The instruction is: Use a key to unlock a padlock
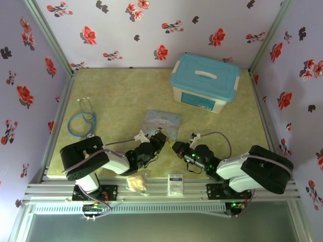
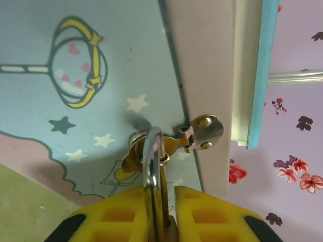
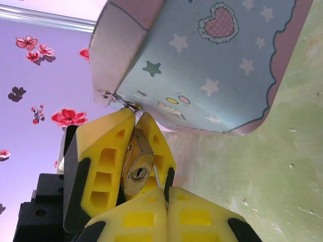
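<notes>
The small brass padlock (image 3: 135, 166) hangs by its silvery shackle (image 2: 151, 171) through the hasp (image 2: 204, 132) of the pale blue cartoon tin (image 1: 162, 122). My left gripper (image 2: 169, 194) is shut on the padlock at the tin's front edge, and its yellow fingers (image 3: 101, 161) flank the brass body. The keyhole faces the right wrist camera. My right gripper (image 3: 167, 196) is shut on the key (image 3: 157, 177), a thin grey sliver sticking up from between the pads. Its tip lies just right of the keyhole, outside it. In the top view the two grippers meet, left (image 1: 160, 137) and right (image 1: 176, 147).
A white box with a teal lid (image 1: 205, 82) stands at the back right. A blue stethoscope (image 1: 82, 121) lies at the left. A small bag (image 1: 136, 182) and a white card (image 1: 175, 184) rest on the front rail. Floral walls enclose the table.
</notes>
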Controlling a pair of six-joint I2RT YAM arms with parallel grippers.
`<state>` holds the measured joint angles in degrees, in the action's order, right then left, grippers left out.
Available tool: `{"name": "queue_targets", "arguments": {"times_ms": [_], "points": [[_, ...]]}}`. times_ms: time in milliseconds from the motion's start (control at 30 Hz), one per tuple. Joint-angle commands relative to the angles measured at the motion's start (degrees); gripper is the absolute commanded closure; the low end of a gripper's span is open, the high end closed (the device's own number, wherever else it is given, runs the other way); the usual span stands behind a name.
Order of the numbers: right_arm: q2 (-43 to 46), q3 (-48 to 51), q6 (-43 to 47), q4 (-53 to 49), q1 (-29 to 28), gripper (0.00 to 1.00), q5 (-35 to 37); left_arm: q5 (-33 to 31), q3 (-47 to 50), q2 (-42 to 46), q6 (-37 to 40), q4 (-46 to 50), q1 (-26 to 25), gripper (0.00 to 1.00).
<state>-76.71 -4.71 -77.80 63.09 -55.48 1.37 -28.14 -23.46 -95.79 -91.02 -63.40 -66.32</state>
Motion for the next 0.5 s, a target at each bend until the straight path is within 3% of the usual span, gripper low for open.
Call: {"name": "queue_targets", "arguments": {"times_ms": [0, 467], "points": [[0.5, -0.2, 1.5, 1.4, -0.8, 1.0, 1.3, -1.5, -0.7, -1.1, 0.1, -3.4, 0.2, 1.0], [0.7, 0.6, 2.2, 3.4, -1.0, 1.0, 1.9, 0.3, -1.8, -1.9, -0.4, -4.7, -0.3, 1.0]]}}
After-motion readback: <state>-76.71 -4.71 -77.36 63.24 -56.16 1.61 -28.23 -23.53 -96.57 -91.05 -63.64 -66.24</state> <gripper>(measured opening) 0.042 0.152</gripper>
